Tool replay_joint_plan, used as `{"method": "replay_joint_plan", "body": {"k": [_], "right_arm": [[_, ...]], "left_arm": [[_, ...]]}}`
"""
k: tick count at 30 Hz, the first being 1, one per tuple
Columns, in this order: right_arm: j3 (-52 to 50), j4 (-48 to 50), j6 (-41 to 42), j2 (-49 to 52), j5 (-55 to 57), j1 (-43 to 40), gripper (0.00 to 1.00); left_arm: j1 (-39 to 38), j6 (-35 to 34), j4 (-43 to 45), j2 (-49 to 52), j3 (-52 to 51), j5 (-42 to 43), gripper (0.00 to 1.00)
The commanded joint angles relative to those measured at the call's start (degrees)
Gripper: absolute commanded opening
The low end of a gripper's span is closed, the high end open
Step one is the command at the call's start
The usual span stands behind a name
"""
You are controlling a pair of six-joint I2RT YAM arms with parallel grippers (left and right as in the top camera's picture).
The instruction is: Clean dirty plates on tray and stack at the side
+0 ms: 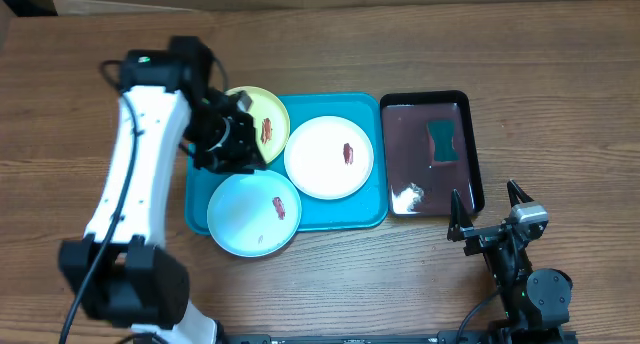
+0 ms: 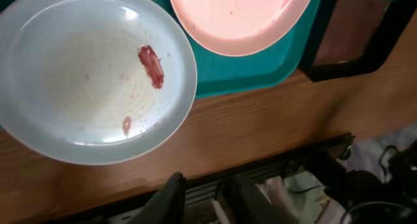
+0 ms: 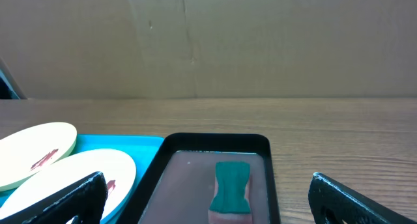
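Three smeared plates lie on the turquoise tray (image 1: pixel 370 216): yellow-green (image 1: pixel 265 109) at the back left, white (image 1: pixel 330 156) in the middle, light blue (image 1: pixel 254 212) at the front, hanging over the tray's front rim. My left gripper (image 1: pixel 237 134) hovers over the tray's left side, between the yellow-green and light blue plates. In the left wrist view its dark fingers (image 2: pixel 171 196) are blurred at the bottom edge, a narrow gap between them and nothing in it; the light blue plate (image 2: pixel 71 74) lies below. My right gripper (image 1: pixel 485 194) stands wide open and empty by the front edge.
A black tray (image 1: pixel 470 174) with brownish liquid sits right of the turquoise one, a green sponge (image 1: pixel 444 142) lying in it, also seen as the sponge (image 3: pixel 231 185) straight ahead of the right gripper (image 3: pixel 207 188). A cardboard wall (image 3: pixel 208 42) closes off the back.
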Motion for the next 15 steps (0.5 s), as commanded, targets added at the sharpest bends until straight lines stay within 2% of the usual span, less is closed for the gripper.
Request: {"method": "replay_joint_plan", "body": {"k": [1,6,15], "right_arm": [[-0.6,0.2,-0.4,-0.4,0.5,-0.4,1.00],[-0.6,0.2,-0.4,-0.4,0.5,-0.4,1.00],[-0.6,0.2,-0.4,-0.4,0.5,-0.4,1.00]], "left_arm": [[-3.9,-1.7,2.3,3.5,-1.9,-3.8,0.33],[-7.2,-4.7,6.8,7.8,-2.0,-6.9,0.41],[-7.7,-6.2,9.1,10.0,-1.0,-7.4,0.44]]}}
